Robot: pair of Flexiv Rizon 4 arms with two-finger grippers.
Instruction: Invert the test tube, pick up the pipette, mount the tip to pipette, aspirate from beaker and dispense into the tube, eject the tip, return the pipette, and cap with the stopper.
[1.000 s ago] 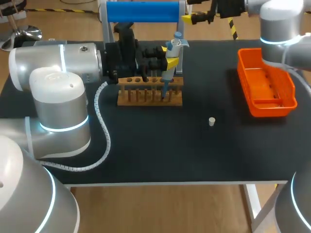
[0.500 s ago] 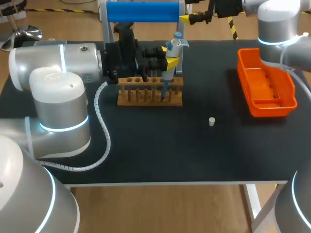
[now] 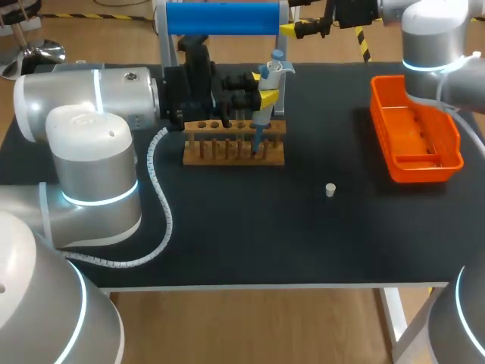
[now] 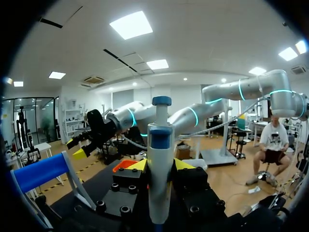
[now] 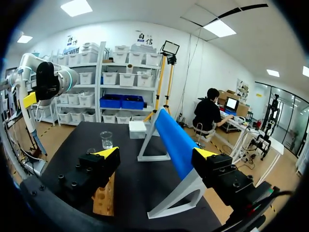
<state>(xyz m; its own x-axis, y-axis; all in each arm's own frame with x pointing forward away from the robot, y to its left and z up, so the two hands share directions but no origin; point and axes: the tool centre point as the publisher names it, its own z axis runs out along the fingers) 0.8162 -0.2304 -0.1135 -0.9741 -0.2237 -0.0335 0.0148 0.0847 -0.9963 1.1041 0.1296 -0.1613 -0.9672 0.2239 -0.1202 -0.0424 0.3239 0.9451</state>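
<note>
Yellow-tipped left fingers (image 4: 182, 164) clamping blue-and-white pipette (image 4: 159, 169), holding it upright, lower end pointing down over wooden rack (image 3: 234, 144) on black surface (image 3: 250, 227). Yellow-tipped right fingers (image 5: 109, 152) standing wide apart, gripping nothing, hanging above surface's far edge by blue stand (image 3: 222, 18). Glass beaker (image 5: 106, 139) sitting ahead of right fingers, beside white box (image 5: 137, 128). White stopper (image 3: 330, 189) lying alone between wooden rack and orange tray (image 3: 428, 173).
</note>
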